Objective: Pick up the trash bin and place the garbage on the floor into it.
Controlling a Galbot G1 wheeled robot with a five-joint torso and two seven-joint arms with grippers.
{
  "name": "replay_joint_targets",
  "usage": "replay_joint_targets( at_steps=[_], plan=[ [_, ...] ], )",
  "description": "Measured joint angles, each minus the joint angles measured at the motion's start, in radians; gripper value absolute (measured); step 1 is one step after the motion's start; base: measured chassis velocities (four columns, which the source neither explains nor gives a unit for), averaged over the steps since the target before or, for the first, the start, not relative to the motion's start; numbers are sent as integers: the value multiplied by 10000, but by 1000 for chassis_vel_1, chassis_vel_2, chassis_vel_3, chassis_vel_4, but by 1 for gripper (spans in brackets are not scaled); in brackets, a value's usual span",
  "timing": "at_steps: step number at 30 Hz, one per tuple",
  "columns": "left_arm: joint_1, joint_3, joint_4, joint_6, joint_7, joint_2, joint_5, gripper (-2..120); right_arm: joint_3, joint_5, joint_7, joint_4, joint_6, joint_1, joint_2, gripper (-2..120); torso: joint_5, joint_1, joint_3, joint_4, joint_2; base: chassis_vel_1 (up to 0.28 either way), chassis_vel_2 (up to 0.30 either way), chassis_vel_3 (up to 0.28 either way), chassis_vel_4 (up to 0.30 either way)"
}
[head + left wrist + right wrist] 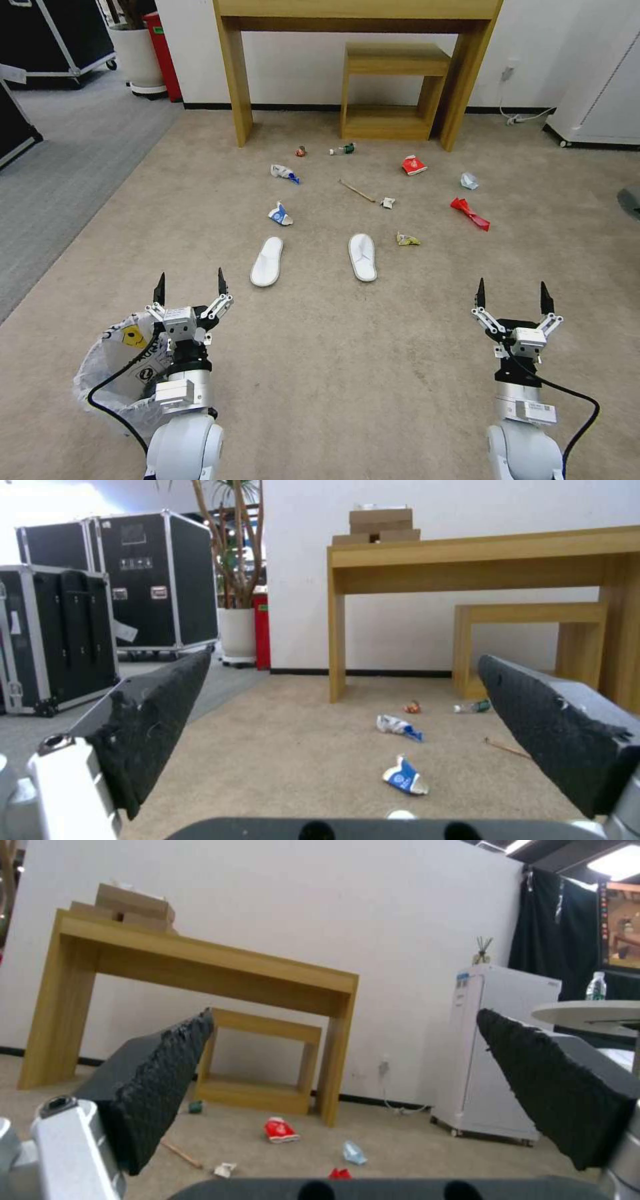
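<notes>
Many bits of garbage (280,214) are spread over the tan floor (373,373) before a wooden desk (360,13). The trash bin (113,373) is seen just beside the left gripper (190,285), partly hidden by that arm. Both the left gripper and the right gripper (512,293) are held wide apart, with nothing between the fingers.

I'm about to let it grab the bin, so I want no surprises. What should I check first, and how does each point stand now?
1. Left gripper open: ok.
2. Right gripper open and holding nothing: ok.
3. Trash bin upright with its bag open: ok; it stands beside and under the left arm.
4. Left gripper on the bin's rim: not ok, it hovers above and past it.
5. Garbage on the floor: ok, wrappers, stick and slippers lie ahead.
6. Bin's contents: cannot tell.
</notes>
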Motion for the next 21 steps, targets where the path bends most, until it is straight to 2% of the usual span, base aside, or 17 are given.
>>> replay_joint_targets(
  at_steps=[21],
  plan=[
    [87,15,2,77,-78,107,-380,100,12,-430,-33,-204,227,48,148,100,-1,0,0,0,0,0,0,0,0]
  ],
)
